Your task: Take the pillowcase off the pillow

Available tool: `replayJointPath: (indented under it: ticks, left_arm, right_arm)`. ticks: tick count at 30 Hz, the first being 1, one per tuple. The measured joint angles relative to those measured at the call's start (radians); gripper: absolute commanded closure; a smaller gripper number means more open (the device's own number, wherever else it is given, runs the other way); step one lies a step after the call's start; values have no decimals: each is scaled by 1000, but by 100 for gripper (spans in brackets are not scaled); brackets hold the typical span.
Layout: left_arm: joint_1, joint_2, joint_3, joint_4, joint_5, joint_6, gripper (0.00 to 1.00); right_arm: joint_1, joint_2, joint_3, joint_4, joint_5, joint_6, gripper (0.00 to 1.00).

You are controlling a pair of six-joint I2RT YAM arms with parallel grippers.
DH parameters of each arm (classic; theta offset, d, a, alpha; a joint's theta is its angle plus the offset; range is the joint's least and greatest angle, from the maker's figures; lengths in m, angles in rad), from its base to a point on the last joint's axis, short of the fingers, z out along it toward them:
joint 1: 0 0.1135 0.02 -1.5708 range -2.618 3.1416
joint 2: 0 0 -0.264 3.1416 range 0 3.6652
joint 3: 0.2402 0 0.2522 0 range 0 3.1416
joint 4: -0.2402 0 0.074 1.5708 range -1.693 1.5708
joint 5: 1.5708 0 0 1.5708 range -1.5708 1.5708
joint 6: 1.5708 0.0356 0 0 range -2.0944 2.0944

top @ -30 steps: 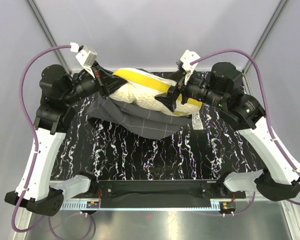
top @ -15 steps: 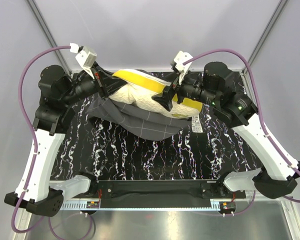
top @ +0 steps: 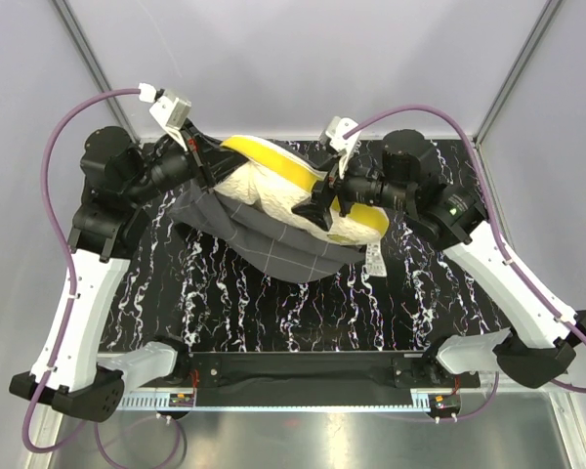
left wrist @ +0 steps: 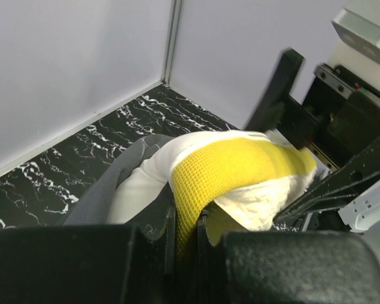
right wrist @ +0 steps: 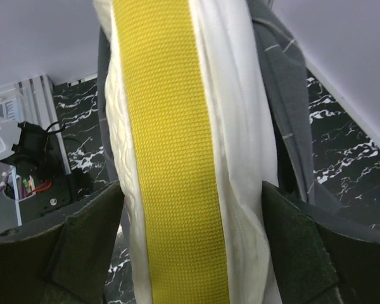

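Pillow [top: 269, 186], cream and quilted with a yellow side band, at the far middle of the table [top: 273, 322], apparently lifted between the two arms. The left tool [left wrist: 187, 218] is clenched on the yellow band at the pillow's left end, the band running into the narrow gap between its jaws. The right tool [right wrist: 191, 196] has its jaws wide, one on either side of the pillow's thickness, and is only starting to close, not yet grasping it. The pillowcase [top: 273, 244], the container here, encloses only the near, lower part of the pillow. The far side and right end are bare, and the grey cloth sags in folds toward the table. A white tag [top: 376, 256] lies by the right end. Handling, as judged: the pillow is light, bulky and springy, so a pinch on the stitched band should hold better than one on puffy quilting. The pillowcase is thin, limp and likely to slide, and is best taken at its open hem, whose place among the folds cannot be made out.
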Motion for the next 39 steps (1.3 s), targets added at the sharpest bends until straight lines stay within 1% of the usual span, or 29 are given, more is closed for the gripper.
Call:
replayJointPath:
  ticks: [3,4,5,6,7,8,9,10,11,13,15,20,23,26,28,34,39]
  left_arm:
    - [0,5,-28,18,-30,-13,100]
    - [0,7,-40,24,-36,-21,100]
    - [-1,9,-52,34,-40,-27,100]
    - [-3,13,-63,43,-44,-34,99]
    - [-5,16,-67,45,-48,-39,92]
    - [-8,22,-71,53,-54,-44,55]
    - [-9,27,-74,60,-64,-45,34]
    - [-10,28,-80,77,-85,-46,9]
    - [-10,28,-82,94,-108,-42,1]
    - [-10,17,-97,139,-165,-50,1]
    - [-12,-23,-146,191,-226,-52,1]
    - [-37,-205,-334,312,-397,-65,1]
    - [-85,-303,-419,345,-526,-71,1]
    - [-148,-346,-465,369,-649,-66,1]
    - [-160,-342,-478,369,-692,-72,1]
    - [-170,-254,-519,377,-783,-131,1]
    - [-170,-139,-540,396,-777,-189,1]
  right_arm:
    - [18,-9,-47,13,6,17,38]
    - [24,-9,-59,13,10,26,57]
    - [28,-8,-66,14,18,28,73]
    - [31,-5,-73,13,26,37,92]
    - [34,-1,-77,14,35,48,100]
    - [35,4,-79,18,51,67,100]
    - [35,7,-80,22,64,89,100]
    - [35,8,-85,26,81,114,100]
    - [35,8,-89,26,97,138,100]
    - [39,7,-98,31,153,200,100]
    - [42,7,-100,40,224,262,100]
    - [51,-6,-99,61,398,360,100]
    - [51,-10,-90,80,470,399,100]
    - [51,-10,-72,90,516,420,100]
    - [51,-9,-59,100,535,433,100]
    - [51,-9,-56,129,545,466,100]
    - [51,-16,-77,147,525,490,100]
